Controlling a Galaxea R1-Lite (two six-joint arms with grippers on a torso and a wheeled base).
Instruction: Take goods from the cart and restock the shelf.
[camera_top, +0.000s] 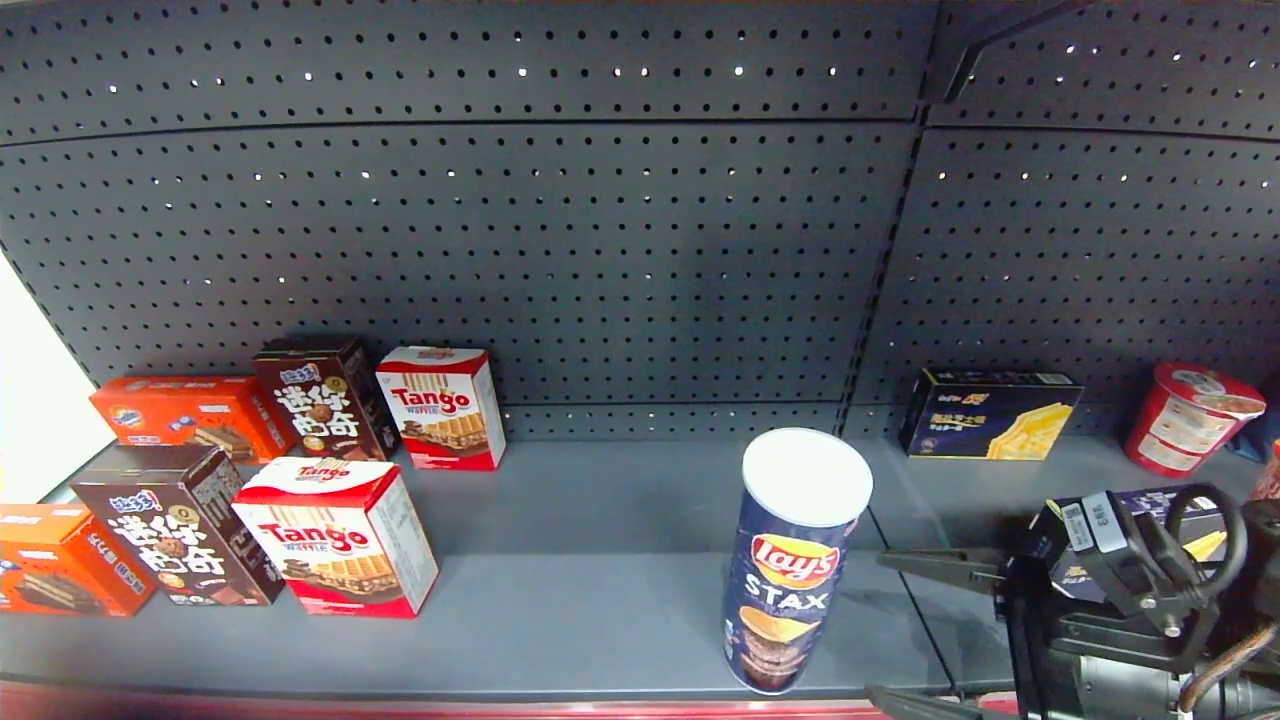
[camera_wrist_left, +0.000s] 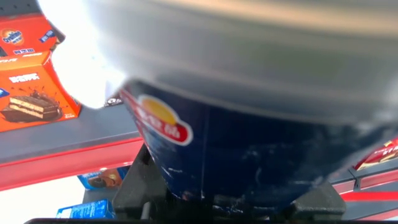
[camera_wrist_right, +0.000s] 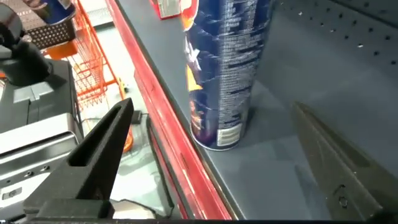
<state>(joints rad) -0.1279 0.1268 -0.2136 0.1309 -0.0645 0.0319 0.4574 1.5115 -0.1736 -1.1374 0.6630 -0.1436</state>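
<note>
A: Where is the crisp tube?

B: A dark blue crisp tube (camera_top: 797, 560) with a white lid stands upright near the front edge of the grey shelf (camera_top: 600, 560), right of centre, apart from the other goods.

A: And the right gripper (camera_top: 875, 625)?

B: It sits just right of that tube. Its two black fingers are spread wide and hold nothing.

A: The left gripper (camera_wrist_left: 230, 196)?

B: Its wrist view is blurred and very close. As far as I can tell, its fingers are clamped on the base of a second blue tube (camera_wrist_left: 261, 143).

A: What else is on the shelf?

B: At the left are orange boxes (camera_top: 190, 412), brown boxes (camera_top: 322, 395) and red-and-white wafer boxes (camera_top: 345, 540) in two rows. At the right back are a dark blue and yellow box (camera_top: 985, 412) and a red cup (camera_top: 1190, 415). An orange wire cart (camera_wrist_right: 93, 62) stands below the shelf's red front edge (camera_wrist_right: 168, 124).
</note>
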